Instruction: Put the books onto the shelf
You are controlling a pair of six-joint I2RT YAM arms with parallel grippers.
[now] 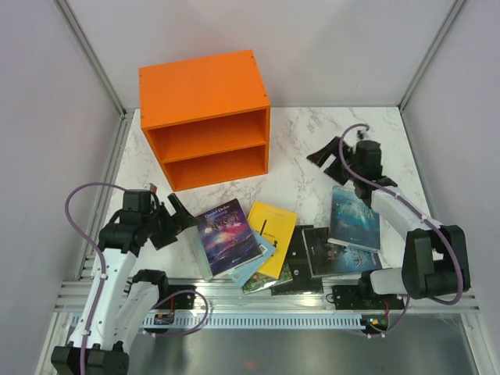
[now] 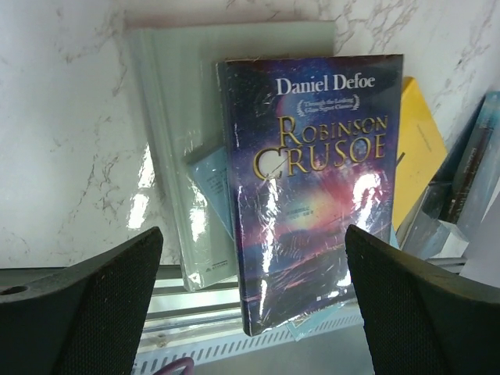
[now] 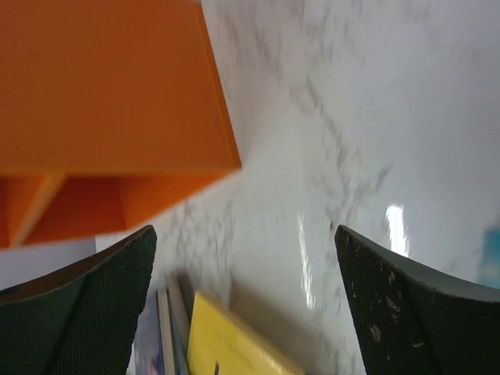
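1. Two claws gape wide, gripping nothing: my left claw (image 1: 173, 221) and my right claw (image 1: 332, 155).
2. Just ahead of the left claw lies the purple-blue book (image 2: 320, 195), "Robinson Crusoe", framed between the fingers in my wrist view and topmost in the heap at the near edge of the marble table (image 1: 297, 141).
3. My right claw hovers right of the orange shelf (image 1: 203, 117), well apart from the yellow book (image 1: 273, 234); the teal book (image 1: 355, 219) lies nearer its base.
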